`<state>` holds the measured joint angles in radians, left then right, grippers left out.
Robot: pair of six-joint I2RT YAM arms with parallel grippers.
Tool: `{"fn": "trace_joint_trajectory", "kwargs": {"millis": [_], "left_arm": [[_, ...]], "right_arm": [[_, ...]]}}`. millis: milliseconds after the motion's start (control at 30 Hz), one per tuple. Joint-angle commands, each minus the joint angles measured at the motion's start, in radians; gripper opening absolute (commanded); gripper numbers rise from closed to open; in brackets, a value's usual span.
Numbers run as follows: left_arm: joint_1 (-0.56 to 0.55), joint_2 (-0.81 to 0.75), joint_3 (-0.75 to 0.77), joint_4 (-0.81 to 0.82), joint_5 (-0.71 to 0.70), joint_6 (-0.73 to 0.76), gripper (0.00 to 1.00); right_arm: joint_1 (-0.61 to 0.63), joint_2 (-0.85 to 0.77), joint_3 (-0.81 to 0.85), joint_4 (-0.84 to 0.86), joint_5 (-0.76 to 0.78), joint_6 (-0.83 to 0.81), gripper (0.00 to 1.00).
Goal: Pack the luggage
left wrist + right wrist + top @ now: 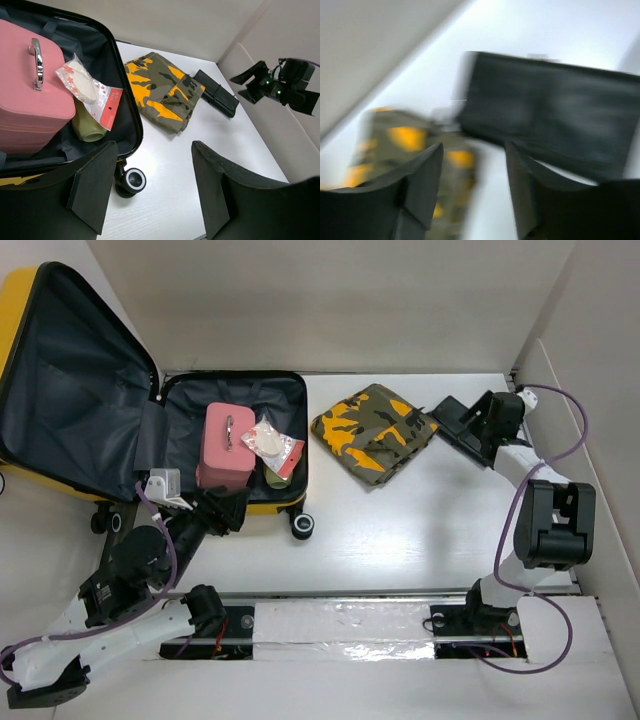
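The yellow luggage [30, 300] lies open at the back left, its dark lining showing. Inside its lower half sit a pink boxy case [226, 445], a clear packet with red print [275, 445] and a pale green bottle [87, 130]. A camouflage pouch [372, 430] lies on the table to its right. A black wallet-like case [216, 93] lies to the right of the pouch. My left gripper [225, 510] is open and empty at the luggage's near edge, to the left of a wheel [132, 181]. My right gripper [455, 425] is open and empty over the black case [555, 117].
White walls close the table at the back and right. A taped strip [340, 630] runs along the near edge between the arm bases. Bare white table lies in front of the pouch.
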<state>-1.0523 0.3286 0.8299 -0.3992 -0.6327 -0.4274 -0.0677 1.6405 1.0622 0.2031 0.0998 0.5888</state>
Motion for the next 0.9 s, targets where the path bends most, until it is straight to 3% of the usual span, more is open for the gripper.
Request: {"fn": "trace_joint_trajectory", "kwargs": {"millis": [0,200,333,367,433,633,700,867], "left_arm": [[0.005,-0.017,-0.015,0.048,0.030,0.010,0.58],[0.005,-0.043,-0.018,0.059,0.056,0.016,0.58],[0.005,-0.049,-0.020,0.062,0.073,0.019,0.58],[0.005,-0.051,-0.020,0.062,0.074,0.019,0.58],[0.005,-0.053,-0.021,0.063,0.079,0.021,0.58],[0.005,-0.054,-0.023,0.069,0.083,0.024,0.58],[0.005,-0.053,-0.021,0.069,0.085,0.024,0.58],[0.005,-0.056,-0.021,0.068,0.087,0.024,0.58]], "right_arm": [[-0.026,-0.025,0.018,-0.189,0.227,-0.119,0.77],[-0.089,0.135,0.206,-0.442,0.337,-0.251,0.93],[-0.174,0.188,0.205,-0.442,0.200,-0.222,0.96],[-0.196,0.197,0.199,-0.438,0.164,-0.213,0.96],[-0.234,0.215,0.183,-0.419,0.106,-0.196,0.86],[-0.244,0.257,0.264,-0.488,0.017,-0.222,0.82],[-0.244,0.271,0.274,-0.496,-0.023,-0.221,0.74],[-0.244,0.274,0.222,-0.439,-0.173,-0.153,0.73]]}}
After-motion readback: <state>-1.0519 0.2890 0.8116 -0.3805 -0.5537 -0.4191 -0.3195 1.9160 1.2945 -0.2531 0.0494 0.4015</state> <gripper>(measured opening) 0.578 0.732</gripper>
